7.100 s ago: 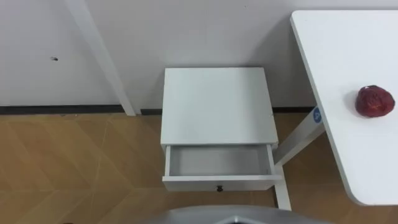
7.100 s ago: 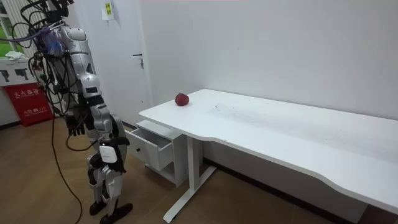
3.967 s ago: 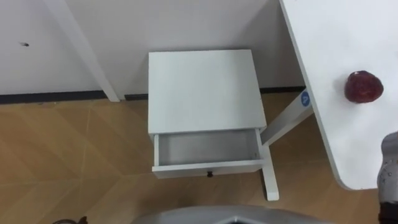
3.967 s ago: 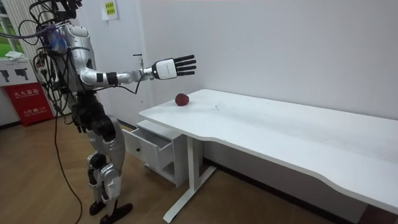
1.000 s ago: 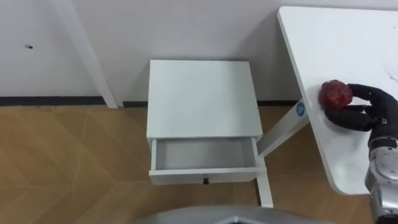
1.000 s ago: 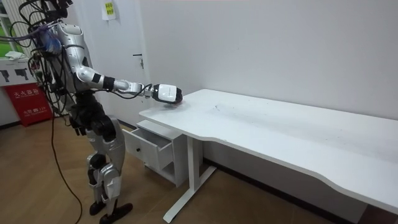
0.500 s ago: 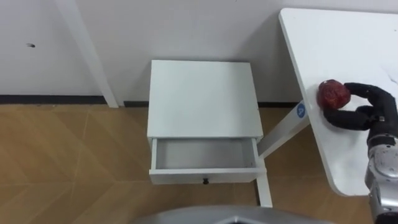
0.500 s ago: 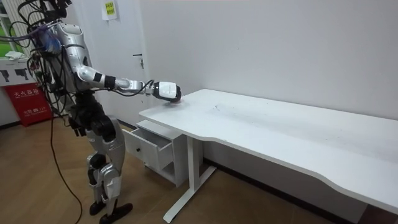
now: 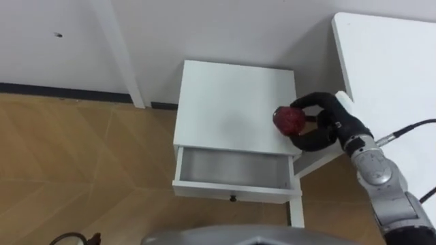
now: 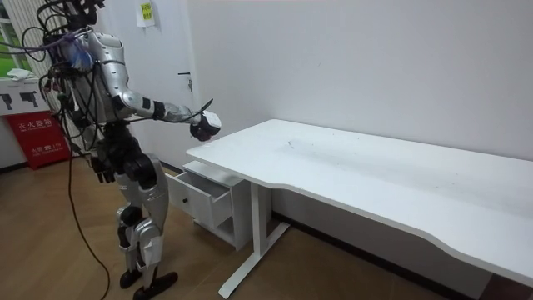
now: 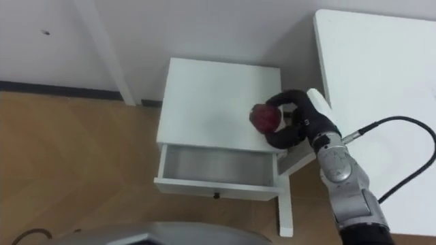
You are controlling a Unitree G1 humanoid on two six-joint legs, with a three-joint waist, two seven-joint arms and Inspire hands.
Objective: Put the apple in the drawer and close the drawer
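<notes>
While the apple (image 9: 289, 120) is clasped in your right hand (image 9: 332, 124), with the dark fingers (image 9: 315, 101) curled round it, it hangs a little right of the frame's centre. There it is over the right part of the cabinet (image 9: 228, 95) top and not yet over the drawer (image 9: 233, 192). The drawer stands pulled out just below, in the lower middle of the frame, and its inside looks empty.

To do this step well, bring the hand down the frame and a little to the left until the apple is over the open compartment. Then lower it close to the bottom before you loosen the fingers, because a round fruit let go from high may bounce or roll against the walls. Keep the wrist clear of the white table (image 9: 392, 61) at the upper right and of the front edge of the cabinet top. After that, the drawer needs a straight push on its front.

Height is hard to judge: from above you cannot tell how far the apple is over the cabinet top. The back part of the drawer is hidden under that top, and the fingers cover the right side of the apple. In the room view your left hand (image 10: 101, 172) hangs by the hip at the left of the frame, too small to read its state.
</notes>
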